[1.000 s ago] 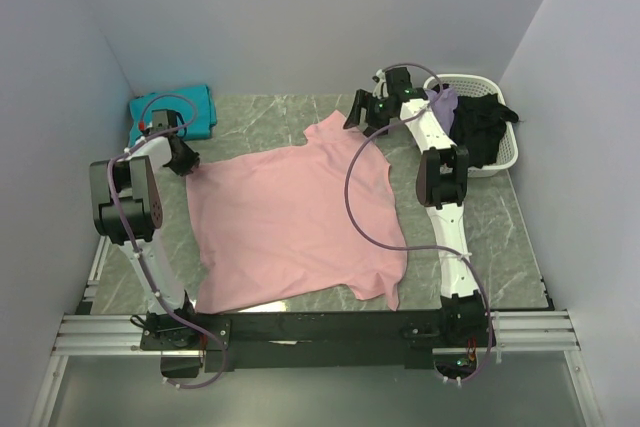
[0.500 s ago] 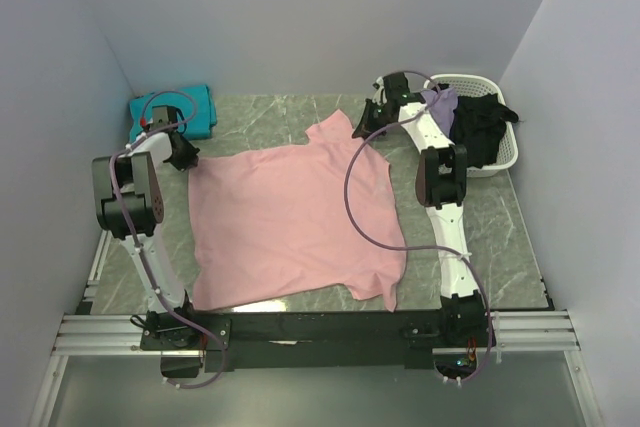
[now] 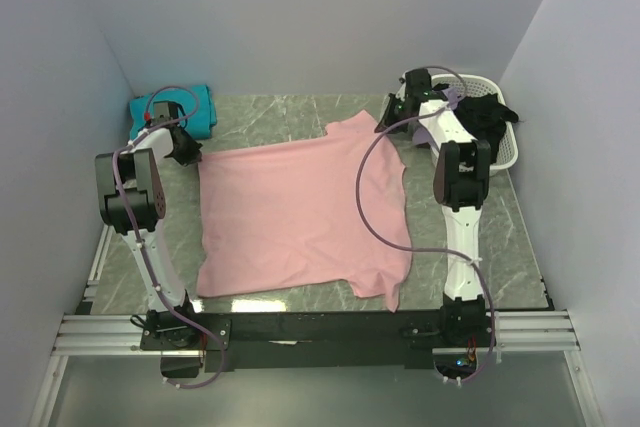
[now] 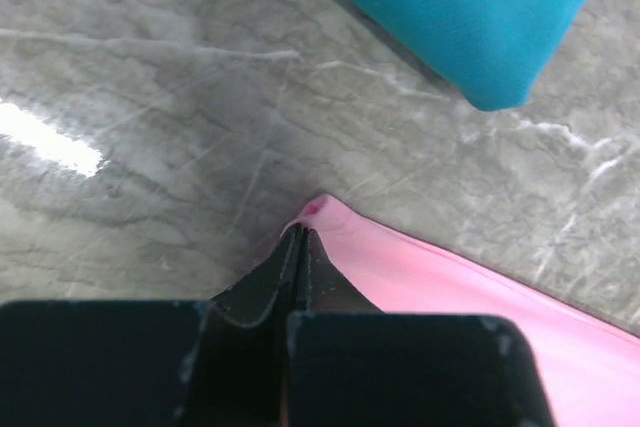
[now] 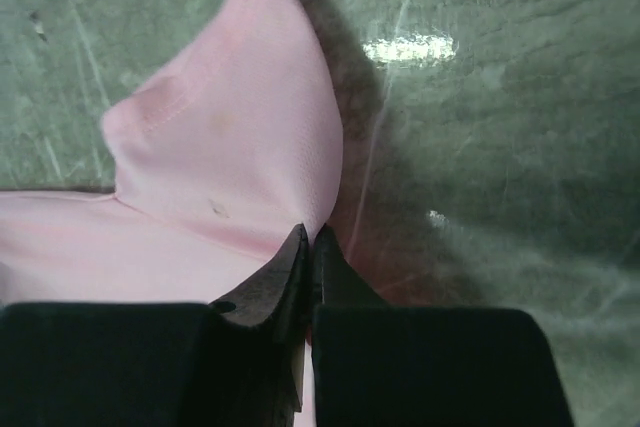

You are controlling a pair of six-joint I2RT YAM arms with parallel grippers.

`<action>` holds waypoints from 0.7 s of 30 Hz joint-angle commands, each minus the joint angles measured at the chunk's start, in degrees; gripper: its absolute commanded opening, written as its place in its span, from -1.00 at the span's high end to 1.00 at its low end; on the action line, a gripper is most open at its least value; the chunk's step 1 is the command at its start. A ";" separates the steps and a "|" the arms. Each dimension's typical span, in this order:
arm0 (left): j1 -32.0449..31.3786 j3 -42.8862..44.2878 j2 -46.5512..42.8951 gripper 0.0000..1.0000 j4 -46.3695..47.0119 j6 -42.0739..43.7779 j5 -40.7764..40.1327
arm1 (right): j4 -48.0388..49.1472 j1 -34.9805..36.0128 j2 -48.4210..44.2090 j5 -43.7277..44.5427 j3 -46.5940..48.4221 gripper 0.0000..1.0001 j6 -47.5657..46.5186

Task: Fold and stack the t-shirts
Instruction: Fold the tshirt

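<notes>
A light pink t-shirt [image 3: 300, 217] lies spread on the marble table, its far edge pulled taut between the two arms. My left gripper [image 3: 190, 154] is shut on the shirt's far left corner; in the left wrist view the jaws [image 4: 303, 234] pinch the pink tip [image 4: 420, 272]. My right gripper [image 3: 388, 119] is shut on the far right sleeve, and in the right wrist view its tips [image 5: 312, 234] clamp the pink cloth [image 5: 230, 147]. A folded teal t-shirt [image 3: 185, 110] lies at the far left corner, just beyond the left gripper, also seen as teal cloth [image 4: 470, 7].
A white basket [image 3: 505, 159] stands at the far right and holds a black t-shirt [image 3: 485, 127] and a lavender one [image 3: 445, 99], close beside the right arm. Walls enclose the table on three sides. Bare marble [image 3: 500, 237] shows right of the pink shirt.
Both grippers closed on the pink shirt's far corners. The right gripper then moved right and away, the left slightly away, stretching the far edge straight.
</notes>
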 commanded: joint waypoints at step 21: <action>-0.67 4.46 2.18 -0.47 10.01 0.16 20.78 | 6.04 -1.28 -9.12 -6.54 -3.96 1.00 -2.91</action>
